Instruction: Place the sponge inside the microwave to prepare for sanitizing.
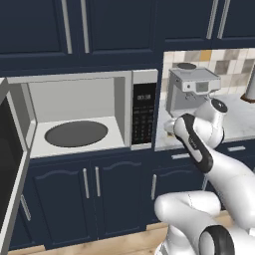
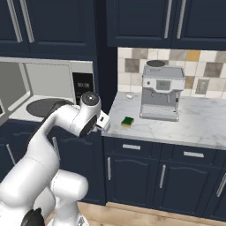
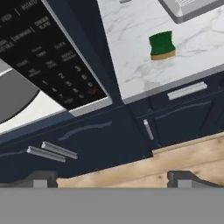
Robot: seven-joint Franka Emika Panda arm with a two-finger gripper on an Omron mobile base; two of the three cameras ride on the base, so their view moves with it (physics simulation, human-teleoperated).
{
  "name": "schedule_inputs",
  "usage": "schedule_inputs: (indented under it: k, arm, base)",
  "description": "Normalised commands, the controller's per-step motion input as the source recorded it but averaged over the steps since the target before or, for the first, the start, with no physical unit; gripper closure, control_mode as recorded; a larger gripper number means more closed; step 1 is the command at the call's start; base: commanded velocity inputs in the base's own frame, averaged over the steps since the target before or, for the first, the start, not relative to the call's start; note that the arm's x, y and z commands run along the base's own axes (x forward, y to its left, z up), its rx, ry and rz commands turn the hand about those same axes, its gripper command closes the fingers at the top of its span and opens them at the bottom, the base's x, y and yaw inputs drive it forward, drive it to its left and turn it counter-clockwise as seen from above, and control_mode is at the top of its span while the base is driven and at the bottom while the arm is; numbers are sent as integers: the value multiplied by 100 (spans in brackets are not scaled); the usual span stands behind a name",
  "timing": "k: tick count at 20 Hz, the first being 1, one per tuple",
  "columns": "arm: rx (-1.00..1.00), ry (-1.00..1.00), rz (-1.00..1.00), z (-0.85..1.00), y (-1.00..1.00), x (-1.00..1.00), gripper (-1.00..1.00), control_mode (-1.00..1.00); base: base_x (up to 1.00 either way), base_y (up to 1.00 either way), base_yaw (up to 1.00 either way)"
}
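Though the arm hides the gripper (image 3: 112,177), sponge (image 2: 128,121) shows

A grey coffee machine (image 2: 160,93) is standing on the marble worktop (image 2: 198,123) against the tiled wall (image 2: 207,68), above dark blue cupboards (image 2: 132,176).

Matt green-topped sponge (image 3: 162,45), glossy veined marble counter (image 2: 198,123), brushed-metal espresso machine (image 2: 161,93), wood-plank floor (image 3: 131,175), glossy black microwave (image 1: 79,112) keypad

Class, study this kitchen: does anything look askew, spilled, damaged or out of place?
Nothing spilled or damaged. The microwave door hangs wide open, and the sponge lies flat on the counter by the coffee machine.
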Motion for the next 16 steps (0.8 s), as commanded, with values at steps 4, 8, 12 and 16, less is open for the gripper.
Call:
schedule_inputs:
  k: [4,8,12,16]
  arm:
    - [-6,0,11,0,-59,29,-100,-100]
    - [0,0,22,0,-53,29,-100,-100]
    - [-2,0,27,0,-52,35,-100,-100]
    - [-5,0,21,0,-41,46,-100,-100]
  base:
    - [0,0,0]
    - [0,0,0]
    - [0,0,0]
    - [0,0,0]
